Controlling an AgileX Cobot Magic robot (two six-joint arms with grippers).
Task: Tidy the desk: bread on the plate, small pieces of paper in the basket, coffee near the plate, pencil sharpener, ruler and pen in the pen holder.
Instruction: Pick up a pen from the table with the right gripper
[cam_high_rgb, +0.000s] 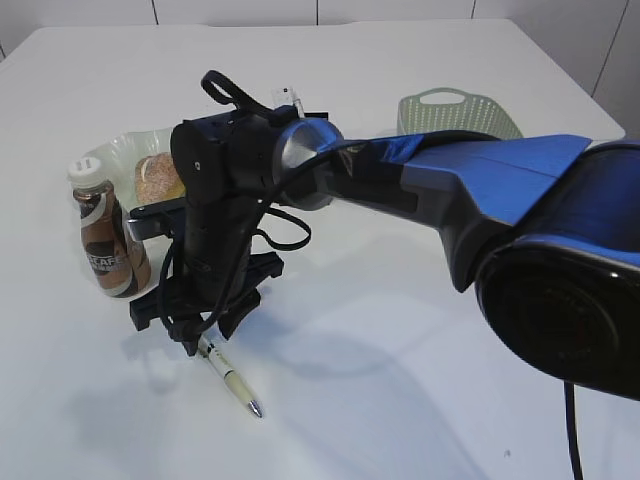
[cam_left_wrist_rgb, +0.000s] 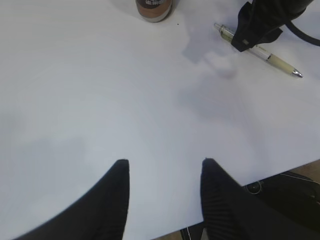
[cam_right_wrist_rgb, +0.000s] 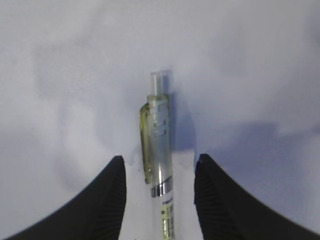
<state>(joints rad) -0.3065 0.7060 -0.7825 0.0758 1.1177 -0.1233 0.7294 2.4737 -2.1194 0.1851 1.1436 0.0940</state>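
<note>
Right arm reaching across toward 9 o'clock, wrist bent down, right gripper parted, left gripper parted, hovering, empty.

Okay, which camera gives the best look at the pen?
The right wrist view: the pen fills the frame, lying between the open right gripper. The exterior view shows its tip end, the rest hidden by the arm. The left wrist view shows it small and distant.

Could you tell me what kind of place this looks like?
Probably a lab tabletop staged as a desk: a bare white table against white wall panels, holding a pen, a coffee bottle, bread on a plate and a green basket.
</note>
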